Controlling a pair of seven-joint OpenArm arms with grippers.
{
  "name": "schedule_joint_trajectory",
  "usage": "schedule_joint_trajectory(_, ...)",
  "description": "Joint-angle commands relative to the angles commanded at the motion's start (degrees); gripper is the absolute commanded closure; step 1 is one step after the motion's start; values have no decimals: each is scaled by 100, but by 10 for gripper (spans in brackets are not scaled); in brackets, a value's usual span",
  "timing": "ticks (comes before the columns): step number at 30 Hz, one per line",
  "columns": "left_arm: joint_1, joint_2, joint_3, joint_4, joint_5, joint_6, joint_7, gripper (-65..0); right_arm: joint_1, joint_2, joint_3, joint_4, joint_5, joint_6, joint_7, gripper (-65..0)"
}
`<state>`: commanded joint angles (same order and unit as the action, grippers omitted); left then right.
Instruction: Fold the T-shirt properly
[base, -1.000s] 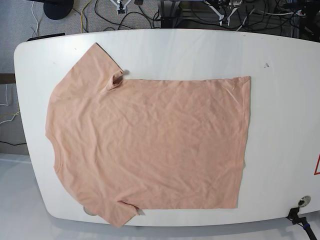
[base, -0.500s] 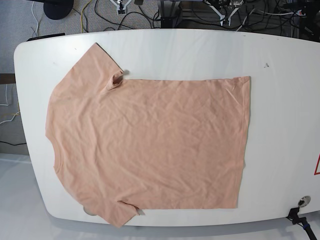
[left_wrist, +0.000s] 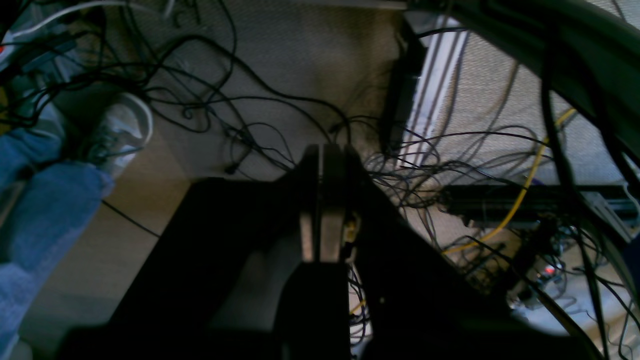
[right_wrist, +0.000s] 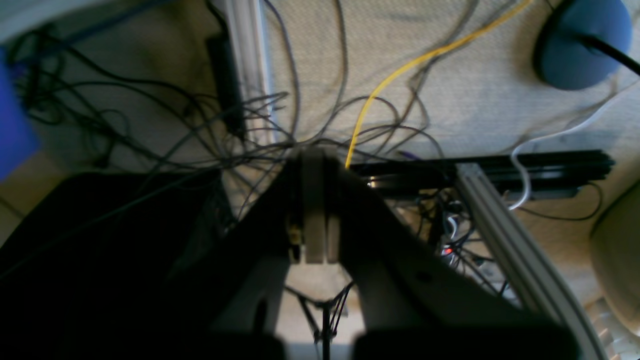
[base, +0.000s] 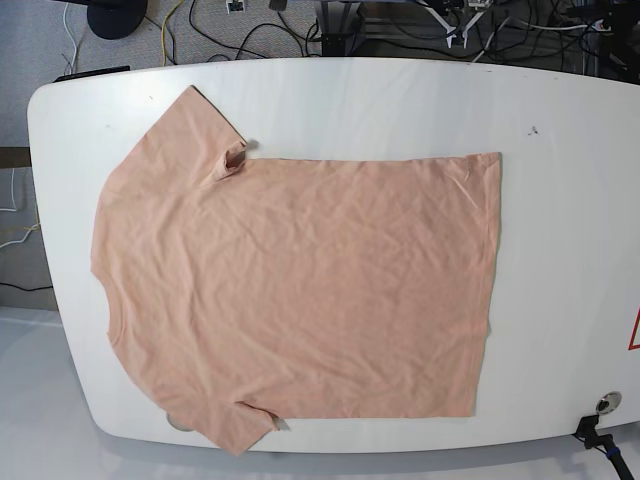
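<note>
Both arms have shifted slightly beyond the table's top edge in the base view: the right end effector (right_wrist: 315, 155) has drawn back toward the frame's edge, leaving only a sliver showing, while the left end effector (left_wrist: 321, 155) has edged sideways and back. In each wrist view, the dark fingers point straight ahead, tips together, with only a thin line between them. Beyond them lie tangled cables (right_wrist: 200, 115) on the floor (right_wrist: 320, 60). In the base view, the T-shirt (base: 340, 290) lies spread flat on the white table (base: 570, 250), neck to the left and hem to the right, sleeves angled outward. Both end effectors are well apart from the cloth.
</note>
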<state>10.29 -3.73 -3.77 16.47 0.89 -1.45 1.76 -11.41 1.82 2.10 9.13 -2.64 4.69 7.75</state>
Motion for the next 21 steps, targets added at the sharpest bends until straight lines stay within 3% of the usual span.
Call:
schedule_joint_trajectory(9,749,-230,31,1332,-23,-7,189,0,-845,210,24,1166,-58,18,170,0)
schedule_joint_trajectory(21,2656,-746,-9,3224,-134,8,226,0,-2515,383,81,3241,-113,26,310,0)
